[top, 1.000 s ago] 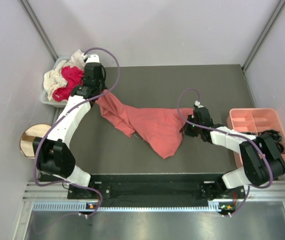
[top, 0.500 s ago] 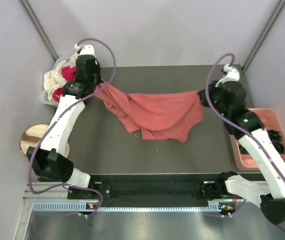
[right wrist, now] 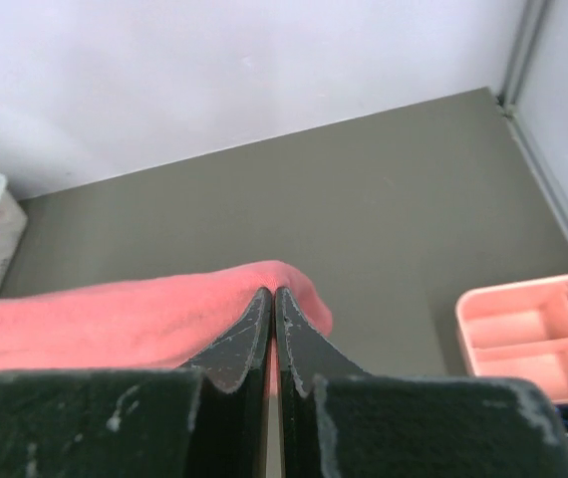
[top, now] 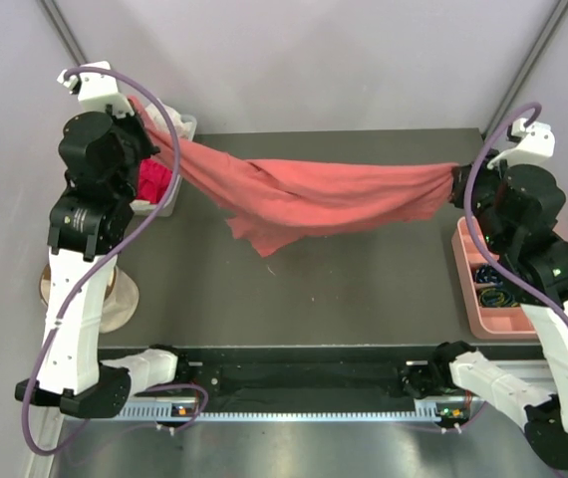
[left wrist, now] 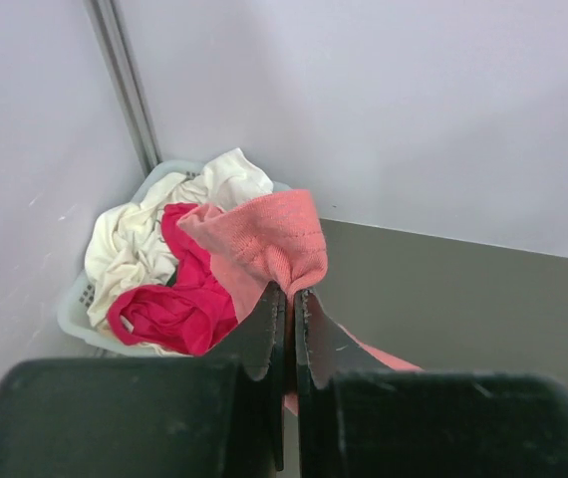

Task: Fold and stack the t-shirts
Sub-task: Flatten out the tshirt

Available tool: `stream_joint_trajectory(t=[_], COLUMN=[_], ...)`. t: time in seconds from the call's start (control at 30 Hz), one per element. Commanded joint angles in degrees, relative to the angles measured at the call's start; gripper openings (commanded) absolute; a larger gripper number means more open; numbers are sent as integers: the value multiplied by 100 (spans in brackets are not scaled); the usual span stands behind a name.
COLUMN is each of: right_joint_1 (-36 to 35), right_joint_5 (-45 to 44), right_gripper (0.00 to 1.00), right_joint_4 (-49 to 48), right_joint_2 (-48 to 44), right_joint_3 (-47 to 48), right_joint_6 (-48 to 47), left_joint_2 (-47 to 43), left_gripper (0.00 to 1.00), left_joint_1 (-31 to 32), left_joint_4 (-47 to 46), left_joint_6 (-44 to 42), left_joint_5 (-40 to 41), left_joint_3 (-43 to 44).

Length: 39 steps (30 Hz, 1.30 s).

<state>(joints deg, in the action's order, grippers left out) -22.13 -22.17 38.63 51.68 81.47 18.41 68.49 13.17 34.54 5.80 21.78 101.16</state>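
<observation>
Stretching between the two arms, the pink shirt (top: 314,199) hung above the table (top: 364,299), with the left claw (left wrist: 286,299) pinched tight on one end near the basket (left wrist: 73,311) and the right claw (right wrist: 272,297) pinched tight on the other end near the tray (top: 475,317). It looked bunched like a rope with a loose flap sagging in the middle. Spreading it would likely go best with both claws level, lowering together so the hanging edge landed first, then dragging gently to flatten it without losing either end.
</observation>
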Motion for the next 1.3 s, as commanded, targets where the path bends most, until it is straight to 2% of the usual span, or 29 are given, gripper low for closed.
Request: stream_joint_trajectory(t=[0.0,0.37,0.7,1.03,1.27], right_joint_1=[-37,-37,-37,-37,-37], right_joint_5=[-727,-806,-789,-560,-848], right_gripper=[0,0,0,0,0], right_joint_4=[153,549,751,1155,1217], right_joint_2=[-220,-738,-870,-1265,-1354], right_joint_3=[334,650,616,905,968], right_joint_6=[-365,-409,-365,-321,-198], left_joint_2=[-72,-661,-767,-1065,-1286], left_gripper=[0,0,0,0,0], left_joint_1=[-25,-25,-25,-25,-25], left_joint_4=[123,439,562,1001,985], left_joint_6=[-176,-150,-123,52,35], left_joint_5=[195,116,28,-227,-8], left_joint_3=[114,193,114,527,475])
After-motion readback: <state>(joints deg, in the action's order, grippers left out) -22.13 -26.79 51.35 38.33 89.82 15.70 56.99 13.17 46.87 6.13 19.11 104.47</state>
